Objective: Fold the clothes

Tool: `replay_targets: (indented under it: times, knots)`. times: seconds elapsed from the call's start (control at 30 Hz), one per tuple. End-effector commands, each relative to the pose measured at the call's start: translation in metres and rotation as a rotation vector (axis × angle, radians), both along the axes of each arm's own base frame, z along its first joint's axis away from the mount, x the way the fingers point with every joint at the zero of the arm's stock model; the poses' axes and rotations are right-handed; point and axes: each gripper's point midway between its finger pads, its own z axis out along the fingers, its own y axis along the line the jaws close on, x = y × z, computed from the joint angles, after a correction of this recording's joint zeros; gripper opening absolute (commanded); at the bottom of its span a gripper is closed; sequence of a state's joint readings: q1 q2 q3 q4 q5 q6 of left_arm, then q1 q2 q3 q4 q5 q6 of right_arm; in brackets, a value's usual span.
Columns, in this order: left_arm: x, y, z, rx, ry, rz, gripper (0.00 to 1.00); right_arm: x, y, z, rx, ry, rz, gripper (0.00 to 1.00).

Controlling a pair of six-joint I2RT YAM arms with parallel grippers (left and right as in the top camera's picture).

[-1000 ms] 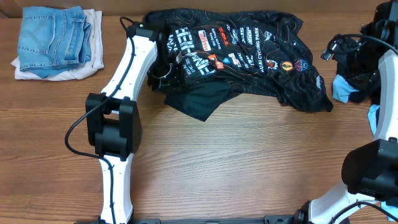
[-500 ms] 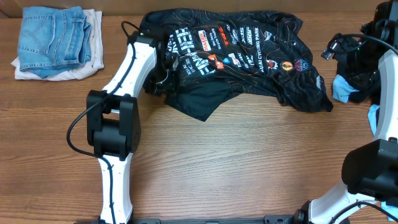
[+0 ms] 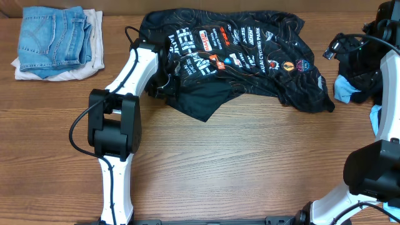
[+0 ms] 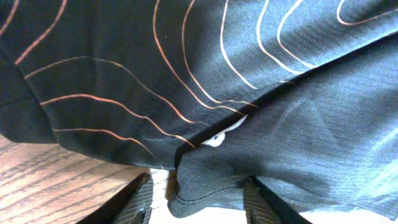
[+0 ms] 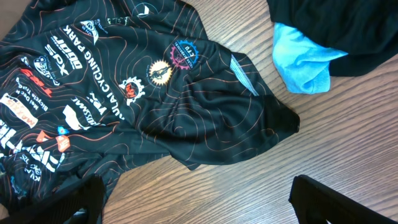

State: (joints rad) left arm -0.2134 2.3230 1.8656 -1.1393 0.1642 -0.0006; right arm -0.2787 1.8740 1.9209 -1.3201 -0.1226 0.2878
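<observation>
Loosely rumpled black jersey [image 3: 250, 62], logos up, lower flap perhaps doubled.

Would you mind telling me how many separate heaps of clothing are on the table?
3: folded denim stack far left, black jersey centre, black-and-blue garment at the right edge, partly hidden; more may be concealed there.

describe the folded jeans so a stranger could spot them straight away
On the wooden table, look to the top-left corner of the overhead view, well left of the black jersey. The jeans lie folded on a pale garment; they alone are faded blue denim.
</observation>
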Motion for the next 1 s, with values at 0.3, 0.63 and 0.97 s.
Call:
replay_targets:
  times: [0.3, 0.63, 0.97]
  knots:
    - [-0.026, -0.001, -0.013, -0.027, 0.104, -0.016, 0.04, 0.0, 0.0, 0.004, -0.013, -0.01, 0.001, 1.0]
    - [-0.056, 0.022, 0.04, 0.08, 0.206, 0.162, 0.04, -0.007, 0.002, -0.012, 0.009, 0.034, -0.025, 1.0]
    - [-0.083, 0.045, 0.078, 0.124, 0.259, 0.2, 0.04, -0.031, 0.009, -0.078, 0.07, 0.173, -0.104, 1.0]
